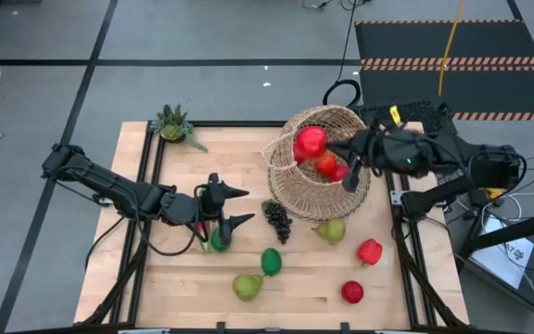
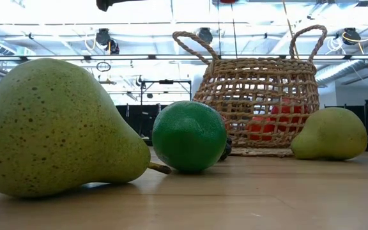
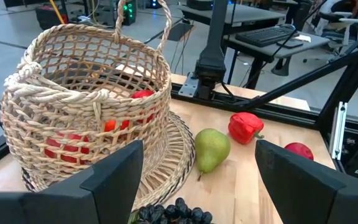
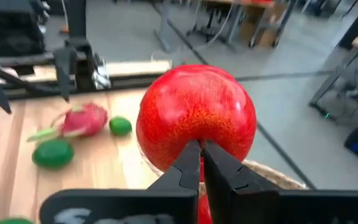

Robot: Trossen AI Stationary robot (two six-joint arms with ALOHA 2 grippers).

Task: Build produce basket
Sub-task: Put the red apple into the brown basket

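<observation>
1. Red apple (image 4: 196,119), glossy and round, sits pinched at its lower edge between the closed fingertips of the right gripper (image 1: 348,176), which holds it over the basket (image 1: 352,193); in the high view the apple shows a little toward 12 o'clock from the basket's middle.
2. Tan wicker, the basket stands on the wooden table (image 1: 174,288) at about 1 o'clock from the table's centre, with red and orange pieces already inside.
3. To do this step well, I judge the right arm should carry the apple nearer the basket's middle, lower it close to the fruit already there, then part the fingers gently so the apple neither bounces out nor clips the rim.
4. Toward 9 o'clock, the left gripper (image 1: 235,206) hangs with its fingers spread wide and empty above a dragon fruit (image 1: 202,228) and a green lime (image 1: 219,240), pointing toward the basket.
5. Outward from the basket, dark grapes (image 1: 277,219) lie at its 8 o'clock and a pear (image 1: 331,230) at its 6 o'clock.
6. Farther toward the table's 6 o'clock edge lie a second lime (image 1: 271,262), another pear (image 1: 246,286), a red pepper (image 1: 370,251) and one more red fruit (image 1: 352,292).
</observation>
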